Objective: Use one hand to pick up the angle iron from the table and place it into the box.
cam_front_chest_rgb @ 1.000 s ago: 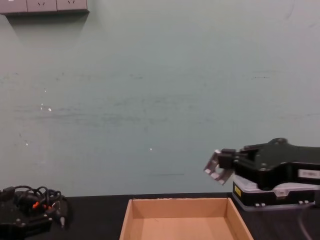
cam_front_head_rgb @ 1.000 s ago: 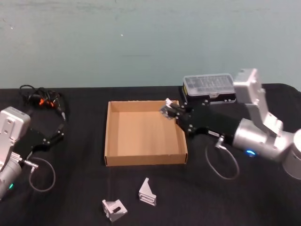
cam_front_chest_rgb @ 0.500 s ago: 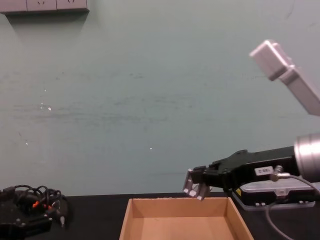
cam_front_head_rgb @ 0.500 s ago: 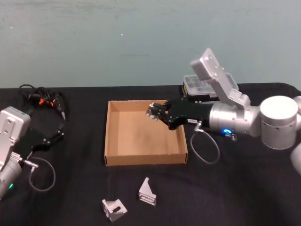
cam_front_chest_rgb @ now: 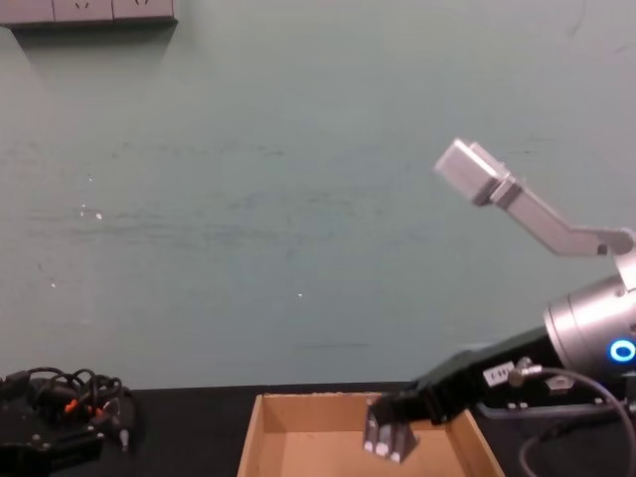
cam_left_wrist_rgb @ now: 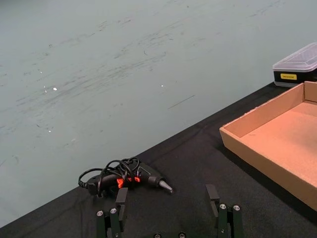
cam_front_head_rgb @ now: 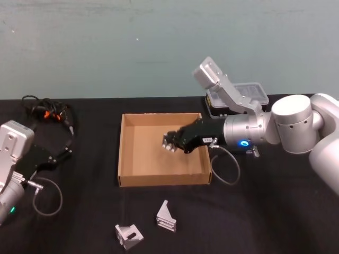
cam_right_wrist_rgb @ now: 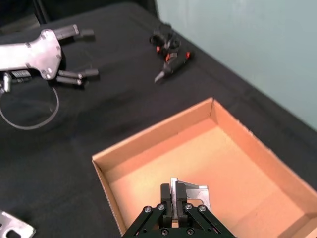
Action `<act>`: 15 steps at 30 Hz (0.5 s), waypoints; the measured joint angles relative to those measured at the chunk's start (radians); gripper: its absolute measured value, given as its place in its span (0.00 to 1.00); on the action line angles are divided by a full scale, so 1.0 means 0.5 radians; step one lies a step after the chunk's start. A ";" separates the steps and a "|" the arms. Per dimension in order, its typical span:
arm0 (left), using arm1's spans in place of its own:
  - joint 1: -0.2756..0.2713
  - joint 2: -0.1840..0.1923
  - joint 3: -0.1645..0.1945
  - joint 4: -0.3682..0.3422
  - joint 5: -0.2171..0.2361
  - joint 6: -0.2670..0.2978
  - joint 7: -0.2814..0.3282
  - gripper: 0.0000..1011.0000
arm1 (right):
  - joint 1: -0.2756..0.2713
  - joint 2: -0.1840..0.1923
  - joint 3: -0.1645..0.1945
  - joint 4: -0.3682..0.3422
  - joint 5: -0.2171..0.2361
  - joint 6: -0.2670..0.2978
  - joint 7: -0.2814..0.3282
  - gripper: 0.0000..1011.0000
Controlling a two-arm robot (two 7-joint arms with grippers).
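Long black right gripper (cam_front_head_rgb: 172, 143) pinches a silver metal angle iron (cam_right_wrist_rgb: 194, 192) by one flange, shallow brown cardboard box (cam_front_head_rgb: 159, 180) just beneath. It is likely stiff, light and slippery. Left gripper (cam_left_wrist_rgb: 168, 223) idles open, well apart.

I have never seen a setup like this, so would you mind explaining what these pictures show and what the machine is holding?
This is a two-armed robot working at a black table. The head view looks down from above, the chest view looks across the table from lower down, and each wrist view rides on one arm. The right gripper is shut on a small metal angle iron and holds it over the floor of the brown cardboard box. The left gripper is parked, open, at the table's left side. Two more angle irons lie on the table in front of the box. Behind the right arm stands a black case with a clear lid, and a black corded tool lies at the far left.
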 joint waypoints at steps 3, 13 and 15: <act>0.000 0.000 0.000 0.000 0.000 0.000 0.000 0.99 | 0.024 -0.017 -0.031 0.059 -0.003 0.022 0.012 0.07; 0.000 0.000 0.000 0.000 0.000 0.000 0.000 0.99 | 0.068 -0.073 -0.071 0.191 -0.011 -0.004 0.022 0.07; 0.000 0.000 0.000 0.000 0.000 0.000 0.000 0.99 | 0.068 -0.072 -0.071 0.189 -0.011 -0.003 0.022 0.07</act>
